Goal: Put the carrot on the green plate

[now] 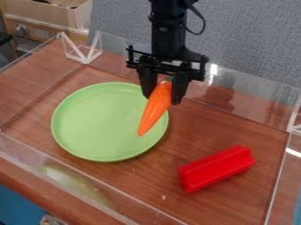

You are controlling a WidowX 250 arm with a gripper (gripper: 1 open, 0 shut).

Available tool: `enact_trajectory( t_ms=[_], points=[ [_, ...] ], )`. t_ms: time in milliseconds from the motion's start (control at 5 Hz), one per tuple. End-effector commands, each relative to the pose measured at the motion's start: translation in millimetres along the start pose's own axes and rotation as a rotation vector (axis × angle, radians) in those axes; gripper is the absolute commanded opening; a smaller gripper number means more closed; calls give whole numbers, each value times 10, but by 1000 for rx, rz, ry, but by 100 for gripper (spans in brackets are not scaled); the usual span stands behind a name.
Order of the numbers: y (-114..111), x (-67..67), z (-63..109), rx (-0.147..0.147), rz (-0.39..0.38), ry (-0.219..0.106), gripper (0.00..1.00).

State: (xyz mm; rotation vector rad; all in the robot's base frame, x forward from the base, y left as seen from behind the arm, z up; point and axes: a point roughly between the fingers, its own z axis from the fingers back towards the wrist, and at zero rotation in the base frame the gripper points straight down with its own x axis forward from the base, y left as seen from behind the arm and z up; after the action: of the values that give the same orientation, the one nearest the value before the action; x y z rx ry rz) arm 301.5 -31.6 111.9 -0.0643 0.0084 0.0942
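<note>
An orange carrot [154,110] hangs point-down in my gripper [164,90], whose black fingers are shut on its upper end. The stem tip is hidden between the fingers. The carrot's tip is over the right part of the round light green plate [91,120], which lies flat on the wooden table. I cannot tell whether the tip touches the plate. The black arm rises straight up from the gripper to the top edge of the view.
A red ridged block [216,167] lies on the table to the right front of the plate. Clear plastic walls [273,105] fence the wooden work area. A white wire stand [79,48] sits at the back left.
</note>
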Motion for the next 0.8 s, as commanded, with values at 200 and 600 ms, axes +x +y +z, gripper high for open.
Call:
enact_trajectory(
  t_ms=[200, 600],
  points=[
    [270, -177, 43, 33, 27, -21, 0],
    [512, -239, -219, 47, 62, 11, 0]
  ],
)
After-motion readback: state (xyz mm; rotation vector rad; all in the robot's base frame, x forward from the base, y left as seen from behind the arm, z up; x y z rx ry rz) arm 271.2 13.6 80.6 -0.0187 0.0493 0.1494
